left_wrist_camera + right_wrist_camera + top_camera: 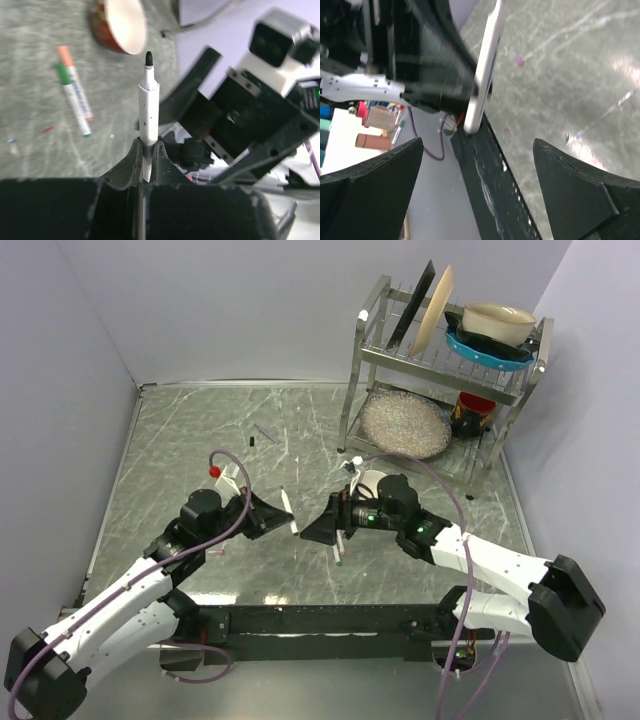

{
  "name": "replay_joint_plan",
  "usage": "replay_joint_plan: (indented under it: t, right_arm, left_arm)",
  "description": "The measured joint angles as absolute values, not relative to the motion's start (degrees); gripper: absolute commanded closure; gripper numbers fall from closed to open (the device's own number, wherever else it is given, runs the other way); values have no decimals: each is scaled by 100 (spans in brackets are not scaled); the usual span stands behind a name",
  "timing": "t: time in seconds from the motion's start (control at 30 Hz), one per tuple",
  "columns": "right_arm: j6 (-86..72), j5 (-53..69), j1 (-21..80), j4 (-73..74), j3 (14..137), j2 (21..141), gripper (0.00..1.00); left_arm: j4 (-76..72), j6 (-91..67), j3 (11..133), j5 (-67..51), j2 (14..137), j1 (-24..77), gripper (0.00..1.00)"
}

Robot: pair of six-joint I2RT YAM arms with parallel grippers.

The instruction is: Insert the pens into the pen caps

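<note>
Black, the left end effector (146, 150) is clamped on the lower end of a white, black-tipped pen (148, 110), raised off the counter (30, 75). Facing it, the right end effector (477, 145) stands wide open. Two other pens (75, 97) lie on the counter near a bowl (120, 25).

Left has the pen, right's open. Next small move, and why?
Probably bring the right gripper and the pen together to close on the pen: it stands open and empty, while the left gripper is shut on the pen, whose black tip is bare and pointing away to the back.
</note>
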State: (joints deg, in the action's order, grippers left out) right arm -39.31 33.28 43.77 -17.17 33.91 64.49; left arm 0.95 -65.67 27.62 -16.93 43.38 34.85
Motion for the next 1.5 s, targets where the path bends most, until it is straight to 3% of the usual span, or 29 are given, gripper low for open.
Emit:
replay_joint_plan:
  t: [0.23, 0.43, 0.53, 0.6, 0.63, 0.7, 0.87, 0.97, 1.13, 1.23, 1.27, 1.37, 1.4, 1.5]
  right_arm:
    - [-3822, 3199, 4480, -1900, 3688, 6722, 13]
    - [-3795, 3151, 4613, -2023, 3691, 6724, 35]
    - [-3798, 3133, 4637, -2095, 3691, 6698, 50]
    - [-3804, 3151, 4639, -2213, 3656, 6641, 70]
    - [-3802, 3199, 4646, -2298, 3632, 6606, 91]
    - [-3780, 3238, 4652, -2364, 3614, 6545, 100]
    - [-3911, 3277, 4637, -2502, 3496, 6469, 100]
    - [-3905, 3315, 4641, -2593, 3393, 6399, 100]
    - [-3889, 3422, 4672, -2615, 3286, 6187, 100]
    - [-3892, 3461, 4674, -2613, 3249, 6106, 100]
    - [-3892, 3483, 4674, -2613, 3245, 6095, 100]
    - [-3898, 3516, 4676, -2613, 3245, 6086, 100]
    - [-3920, 3518, 4674, -2593, 3240, 6086, 99]
    - [-3959, 3500, 4674, -2519, 3240, 6086, 81]
  left_arm:
    - [-692, -6718, 2744, -1796, 4480, 3850, 99]
    - [-1133, -6825, 2668, -1758, 4434, 4014, 99]
    - [-1194, -6829, 2659, -1723, 4397, 4066, 99]
    - [-1264, -6831, 2657, -1702, 4394, 4101, 99]
    - [-1284, -6820, 2657, -1669, 4394, 4112, 99]
    - [-1337, -6825, 2657, -1658, 4381, 4125, 95]
    - [-1332, -6683, 2670, -1614, 4335, 4154, 78]
    - [-1144, -6628, 2759, -1605, 4340, 4189, 62]
    - [-878, -6484, 3079, -1352, 4370, 4191, 52]
    - [-805, -6394, 3232, -1256, 4370, 4191, 60]
    - [-803, -6361, 3271, -1225, 4370, 4191, 73]
    - [-816, -6320, 3304, -1214, 4377, 4191, 99]
    - [-827, -6224, 3308, -1221, 4392, 4191, 99]
    - [-840, -6169, 3315, -1286, 4458, 4191, 99]
